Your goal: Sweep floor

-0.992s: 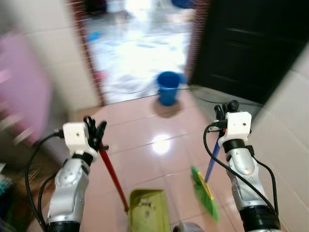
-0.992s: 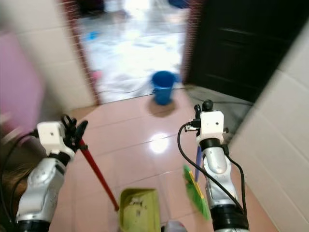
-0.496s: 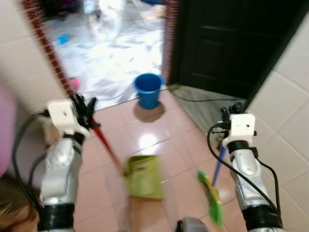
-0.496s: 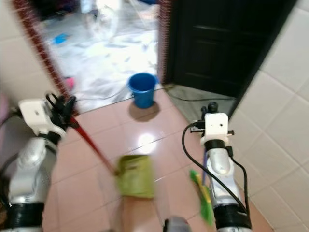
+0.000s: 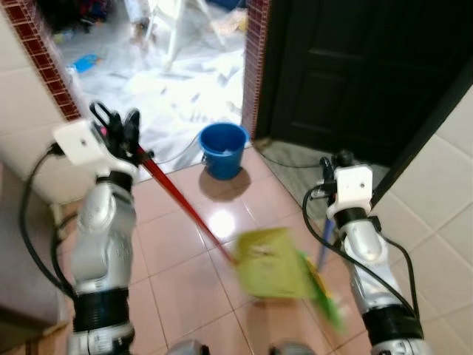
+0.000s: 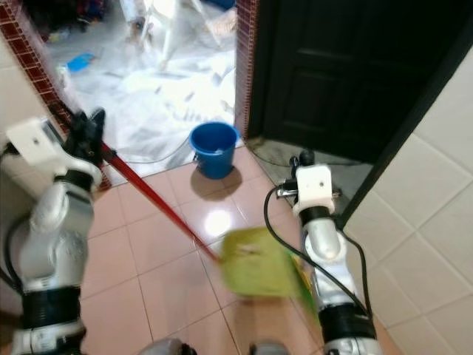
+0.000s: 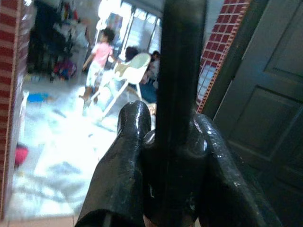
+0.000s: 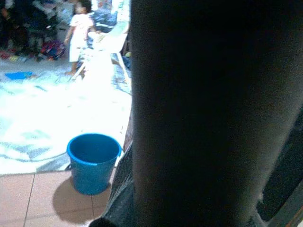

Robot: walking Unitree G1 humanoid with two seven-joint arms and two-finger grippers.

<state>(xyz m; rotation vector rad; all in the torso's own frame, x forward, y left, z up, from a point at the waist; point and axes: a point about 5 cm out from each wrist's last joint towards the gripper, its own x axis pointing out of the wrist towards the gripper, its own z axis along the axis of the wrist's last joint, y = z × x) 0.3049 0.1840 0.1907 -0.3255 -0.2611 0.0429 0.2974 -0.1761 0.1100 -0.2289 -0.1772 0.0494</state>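
Note:
My left gripper [image 5: 118,127] is raised at the left, shut on the red handle [image 5: 185,211] of a yellow-green dustpan [image 5: 273,264]. The pan is blurred and hangs low in the middle, close to the broom. In the left wrist view, black fingers [image 7: 128,165] clamp the dark handle [image 7: 180,94]. My right gripper [image 5: 332,159] is shut on the blue broom handle [image 5: 324,248]. The green bristles [image 5: 330,305] reach the pink floor tiles [image 5: 177,296] just behind the pan. The broom handle [image 8: 203,113] looms dark in the right wrist view.
A blue bucket [image 5: 223,150] stands on the floor by the doorway. A brick-edged door frame [image 5: 255,59] and a dark door [image 5: 355,74] lie ahead. A white tiled wall [image 5: 443,192] is at the right. Beyond the doorway are a person [image 7: 97,61] and a white chair [image 7: 128,71].
The camera has turned, bringing the dark door and the bucket nearer the middle. My left arm has risen and the dustpan has swung right, towards the broom.

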